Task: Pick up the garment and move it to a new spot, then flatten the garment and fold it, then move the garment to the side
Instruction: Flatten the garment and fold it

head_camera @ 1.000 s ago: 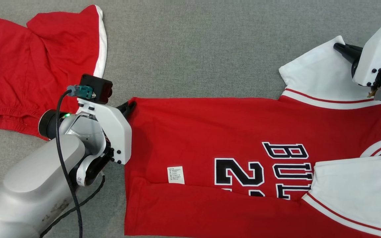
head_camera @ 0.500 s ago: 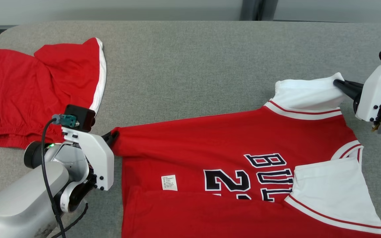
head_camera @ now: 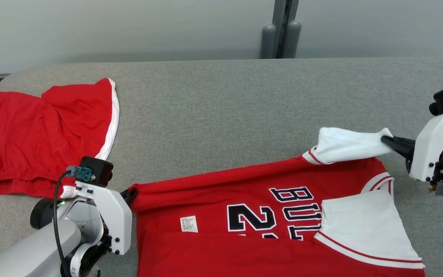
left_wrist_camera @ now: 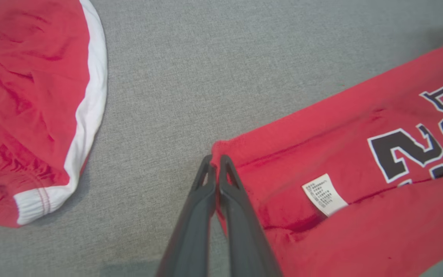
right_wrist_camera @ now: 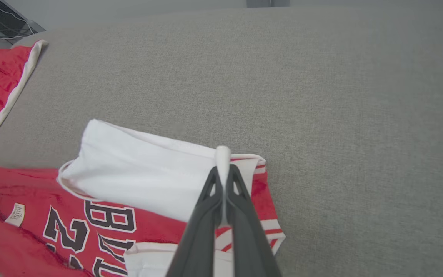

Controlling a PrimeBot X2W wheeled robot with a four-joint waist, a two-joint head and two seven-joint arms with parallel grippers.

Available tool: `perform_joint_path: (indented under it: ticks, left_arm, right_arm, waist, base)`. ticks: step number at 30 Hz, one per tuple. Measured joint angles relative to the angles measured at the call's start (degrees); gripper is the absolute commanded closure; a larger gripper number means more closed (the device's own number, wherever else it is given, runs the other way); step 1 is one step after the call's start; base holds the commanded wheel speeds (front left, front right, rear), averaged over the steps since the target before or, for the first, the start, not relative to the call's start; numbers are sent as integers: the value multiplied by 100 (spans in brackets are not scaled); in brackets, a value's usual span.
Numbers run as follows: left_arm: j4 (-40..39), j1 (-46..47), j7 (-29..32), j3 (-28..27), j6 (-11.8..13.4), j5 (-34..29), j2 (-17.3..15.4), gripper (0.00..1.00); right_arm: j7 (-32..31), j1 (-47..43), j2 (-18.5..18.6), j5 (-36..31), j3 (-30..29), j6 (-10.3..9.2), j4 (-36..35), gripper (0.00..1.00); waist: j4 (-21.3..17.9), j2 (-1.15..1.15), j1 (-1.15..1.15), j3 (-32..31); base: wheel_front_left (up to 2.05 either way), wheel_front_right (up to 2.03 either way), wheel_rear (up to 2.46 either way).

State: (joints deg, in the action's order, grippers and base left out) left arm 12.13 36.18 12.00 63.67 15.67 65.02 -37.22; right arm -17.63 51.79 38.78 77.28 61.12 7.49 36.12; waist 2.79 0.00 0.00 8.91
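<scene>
While your left gripper [left_wrist_camera: 214, 163] is clamped on a hem corner of the jersey [head_camera: 221, 188] and your right gripper [right_wrist_camera: 223, 163] on its white sleeve [head_camera: 344, 144], the jersey lies on the near side of the table [head_camera: 206, 100] — pull unevenly and either thin pinch could slip, skewing the fold.

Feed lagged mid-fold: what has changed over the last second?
The left gripper, shut on the jersey at its hem corner, and the right gripper, shut on the white sleeve, have drawn the far edge toward the robot; the sleeve is now lifted and bunched. The head camera tilted up. Both grips are unchanged, and the red shorts stayed put on the table.
</scene>
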Motion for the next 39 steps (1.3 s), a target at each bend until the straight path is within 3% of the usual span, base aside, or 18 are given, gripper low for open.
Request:
perform_joint_path:
  ticks: [15,31,39]
  left_arm:
    - [-283,-328,110,210,136,-3,-281,100]
    - [-266,-442,101,287,137,-22,-278,100]
    - [-606,-654,57,270,343,0,-434,100]
  right_arm:
    - [-202,-588,390,346,300,1,-552,100]
    - [-30,-1147,794,751,196,0,-1173,100]
    - [-5,-1382,872,842,201,0,-1352,100]
  waist:
    - [-251,0,0,-107]
    - [-227,0,0,-194]
    - [-289,0,0,-240]
  base:
    - [0,0,0]
    - [0,0,0]
    - [0,0,0]
